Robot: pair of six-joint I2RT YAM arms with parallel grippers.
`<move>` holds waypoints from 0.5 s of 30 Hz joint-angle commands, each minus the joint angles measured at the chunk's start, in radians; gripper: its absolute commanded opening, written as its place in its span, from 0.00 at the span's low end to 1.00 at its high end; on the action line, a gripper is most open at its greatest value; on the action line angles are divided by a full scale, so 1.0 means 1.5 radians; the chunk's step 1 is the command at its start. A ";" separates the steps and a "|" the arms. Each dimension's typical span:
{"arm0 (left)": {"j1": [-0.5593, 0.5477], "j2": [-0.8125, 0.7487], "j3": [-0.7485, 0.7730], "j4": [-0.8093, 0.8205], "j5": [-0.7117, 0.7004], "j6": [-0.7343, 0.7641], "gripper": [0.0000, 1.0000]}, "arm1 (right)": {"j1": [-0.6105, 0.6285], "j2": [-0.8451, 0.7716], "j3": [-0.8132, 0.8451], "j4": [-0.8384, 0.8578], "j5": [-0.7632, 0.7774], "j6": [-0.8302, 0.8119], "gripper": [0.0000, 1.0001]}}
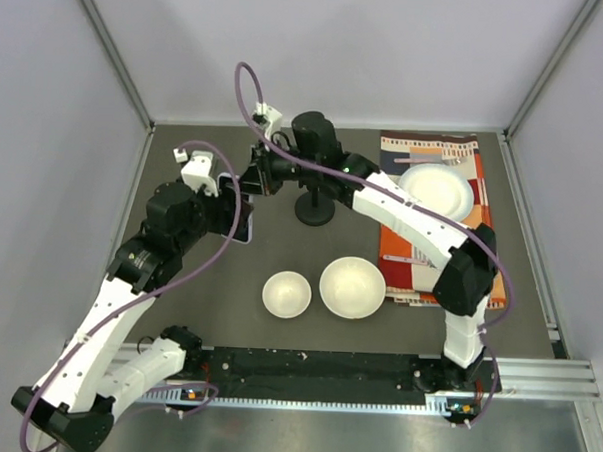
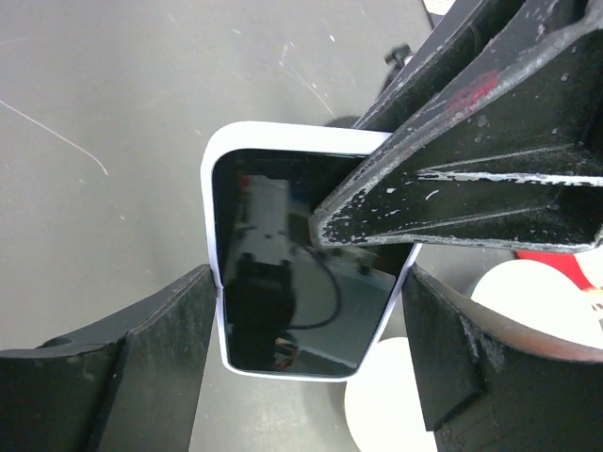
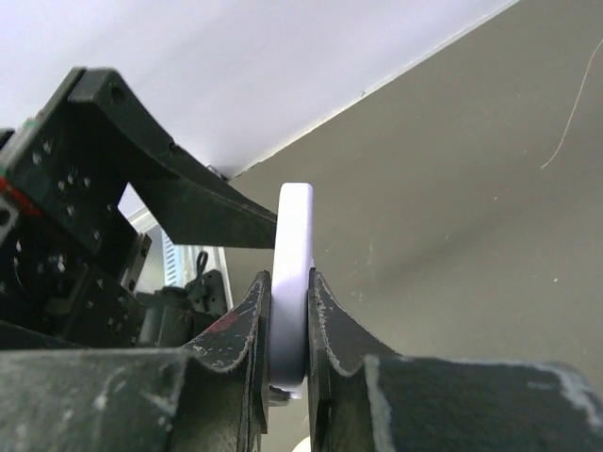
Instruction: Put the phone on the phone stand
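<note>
My right hand (image 3: 287,282) is clenched on the phone (image 3: 294,226), one finger flat on each face, so in that wrist view the phone shows edge-on between them. My left hand (image 2: 311,281) grips the same phone from the other direction. Its two fingers (image 2: 170,339) press the long edges, and a finger of the right hand lies across the top of the glossy screen. Both hands hold the phone at once, well above the desk (image 1: 539,296), upright, with nothing under it.

I judge this to be the handover between arms, with the placing itself not yet begun. The next move calls for one hand to let go without twisting the phone in the other. I cannot tell from here which hand is meant to carry it on. If the right takes it, its pinch sits high on the screen and may slip, so the left should release slowly.

The phone stand (image 1: 316,199) waits just to the right of the two hands, its cradle empty, and the right arm's wrist passes close by it. That wrist is the thing most likely to knock it. Nearer to me, a small white bowl (image 1: 287,293) and a larger bowl (image 1: 352,286) sit side by side, apart from the stand. A white plate (image 1: 435,190) rests on a patterned cloth (image 1: 410,256) to the right, well apart. The purple cables loop near the hands but seem clear of the cradle.
</note>
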 commanded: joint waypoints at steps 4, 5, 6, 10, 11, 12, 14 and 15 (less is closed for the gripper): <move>-0.003 -0.120 0.043 -0.034 0.108 -0.100 0.90 | -0.065 -0.171 -0.213 0.335 -0.130 0.127 0.00; -0.003 -0.131 0.038 -0.040 0.119 -0.112 0.93 | -0.080 -0.177 -0.228 0.396 -0.152 0.148 0.00; -0.003 -0.150 0.035 -0.041 0.134 -0.115 0.93 | -0.091 -0.187 -0.252 0.427 -0.171 0.169 0.00; -0.003 -0.172 0.015 -0.020 0.239 -0.139 0.96 | -0.139 -0.200 -0.295 0.577 -0.273 0.292 0.00; -0.003 -0.171 0.013 -0.009 0.265 -0.149 0.97 | -0.153 -0.203 -0.311 0.604 -0.282 0.309 0.00; -0.003 -0.173 0.014 -0.003 0.268 -0.154 0.98 | -0.160 -0.205 -0.318 0.650 -0.290 0.326 0.00; -0.003 -0.175 0.018 0.012 0.267 -0.161 0.99 | -0.174 -0.216 -0.335 0.693 -0.313 0.370 0.00; -0.003 -0.173 0.020 0.022 0.267 -0.162 0.99 | -0.176 -0.218 -0.338 0.741 -0.321 0.387 0.00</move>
